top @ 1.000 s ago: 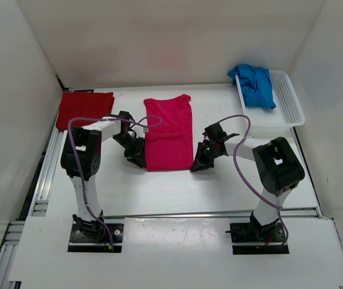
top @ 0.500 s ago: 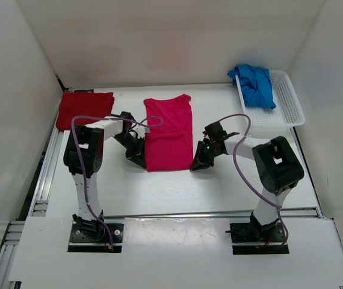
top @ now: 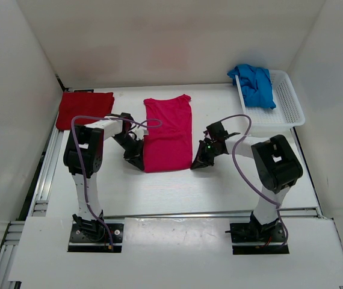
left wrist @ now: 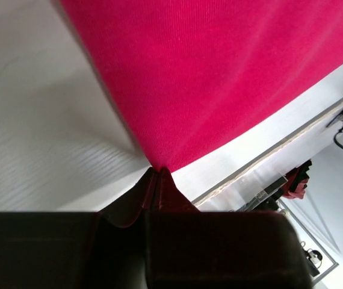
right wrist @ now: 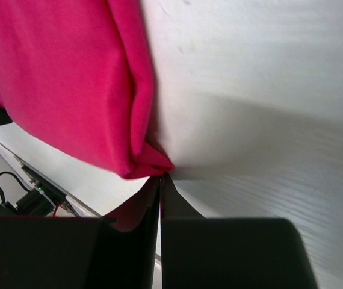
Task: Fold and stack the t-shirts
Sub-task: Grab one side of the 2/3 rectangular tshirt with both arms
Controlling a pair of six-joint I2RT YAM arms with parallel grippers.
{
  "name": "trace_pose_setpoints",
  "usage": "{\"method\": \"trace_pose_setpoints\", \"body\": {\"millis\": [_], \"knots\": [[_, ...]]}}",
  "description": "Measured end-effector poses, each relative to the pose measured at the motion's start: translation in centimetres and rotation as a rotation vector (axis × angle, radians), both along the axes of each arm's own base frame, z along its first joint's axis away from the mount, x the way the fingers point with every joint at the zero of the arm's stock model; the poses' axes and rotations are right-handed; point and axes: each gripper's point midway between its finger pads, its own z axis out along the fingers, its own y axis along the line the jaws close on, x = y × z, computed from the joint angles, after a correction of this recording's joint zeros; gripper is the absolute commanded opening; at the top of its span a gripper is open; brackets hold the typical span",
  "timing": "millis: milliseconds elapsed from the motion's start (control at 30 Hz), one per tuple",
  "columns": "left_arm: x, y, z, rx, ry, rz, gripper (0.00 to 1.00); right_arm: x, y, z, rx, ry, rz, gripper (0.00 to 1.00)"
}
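Left wrist: L jaws pinch pink tee (left wrist: 219, 78) corner; right wrist: R jaws same; top external hides both grips.

Top camera: high, behind the arm bases (top: 96, 232), looking down on the whole worktop (top: 177, 192). Both wrist cameras: low, very close, each facing one near corner of the pink t-shirt (top: 168, 135), which all three views share.

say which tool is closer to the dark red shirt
Left. The left tool pinches the pink shirt's near left corner, diagonally from the dark red shirt; the right tool pinches the near right corner, across the pink shirt.
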Motion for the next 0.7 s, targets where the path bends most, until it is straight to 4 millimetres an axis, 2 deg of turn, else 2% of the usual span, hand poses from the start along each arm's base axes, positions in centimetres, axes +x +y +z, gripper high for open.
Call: {"method": "trace_pose_setpoints", "body": {"millis": [200,367,633,700], "knots": [[-0.7,0.6,0.3,0.034,0.025,-0.003,0.11,-0.9,-1.0,0.0,0.005,0.0,-0.01,0.0],[-1.0,0.7,0.5,0.038,0.038,-0.003,0.11,-1.5,-0.9,0.0,0.023,0.006,0.015,0.0],[-1.7,0.9,1.1,0.044,0.043,-0.004,0.11,-3.3,-1.5,0.5,0.037,-0.008,0.064,0.4],[-2.1,1.0,1.2,0.046,0.049,-0.004,0.11,-3.6,-1.5,0.8,0.046,-0.02,0.078,0.44]]}}
